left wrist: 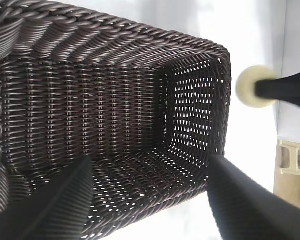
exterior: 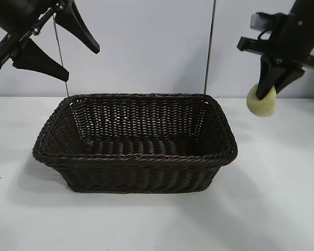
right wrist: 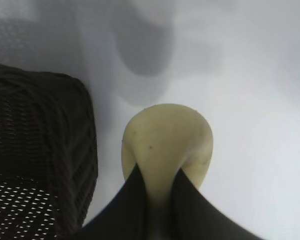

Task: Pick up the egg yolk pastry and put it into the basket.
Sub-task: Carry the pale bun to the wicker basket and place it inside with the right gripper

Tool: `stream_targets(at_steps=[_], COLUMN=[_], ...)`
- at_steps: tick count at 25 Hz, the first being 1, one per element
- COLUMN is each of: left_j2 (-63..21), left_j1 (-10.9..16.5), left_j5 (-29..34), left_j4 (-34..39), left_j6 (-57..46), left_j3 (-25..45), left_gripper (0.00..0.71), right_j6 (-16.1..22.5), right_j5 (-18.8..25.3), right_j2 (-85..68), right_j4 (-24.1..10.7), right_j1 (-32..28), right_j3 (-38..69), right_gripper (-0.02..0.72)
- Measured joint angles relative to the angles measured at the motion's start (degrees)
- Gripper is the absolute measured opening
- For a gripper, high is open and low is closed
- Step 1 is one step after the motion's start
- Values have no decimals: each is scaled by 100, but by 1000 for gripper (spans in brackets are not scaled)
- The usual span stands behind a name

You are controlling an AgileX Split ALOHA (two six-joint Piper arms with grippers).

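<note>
The dark brown wicker basket [exterior: 133, 141] stands in the middle of the white table and holds nothing. My right gripper [exterior: 265, 94] is shut on the pale-yellow egg yolk pastry [exterior: 261, 102] and holds it in the air, to the right of the basket's far right corner and above rim height. In the right wrist view the pastry [right wrist: 165, 145] is squeezed between the two black fingers, with the basket's corner [right wrist: 40, 150] beside it. My left gripper [exterior: 76, 55] is open and empty, raised above the basket's far left corner. The left wrist view looks down into the basket [left wrist: 105, 110] and shows the pastry [left wrist: 250, 86] beyond it.
The white table [exterior: 272, 198] runs all round the basket. A pale wall stands behind, with two thin vertical rods [exterior: 209, 47] in front of it. A beige frame [left wrist: 292, 165] shows at the edge of the left wrist view.
</note>
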Motion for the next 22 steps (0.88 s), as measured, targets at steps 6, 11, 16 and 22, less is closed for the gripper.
stream_targets(at_steps=[6,11,16,22], left_j2=[0,0,0,0], left_j1=[0,0,0,0], left_j5=[0,0,0,1], left_j4=[0,9,9,9], left_j6=[0,0,0,0], left_j3=[0,0,0,0], left_gripper=[478,478,478,478], right_j6=[-11,-150,-239,-387], right_j5=[48,48,48,47], right_j2=[-14,-14,-14,-14], right_j4=[571,1107,1484,1565], right_j1=[0,0,6,277], right_j3=[0,0,0,0], right_gripper=[67,67,67,67])
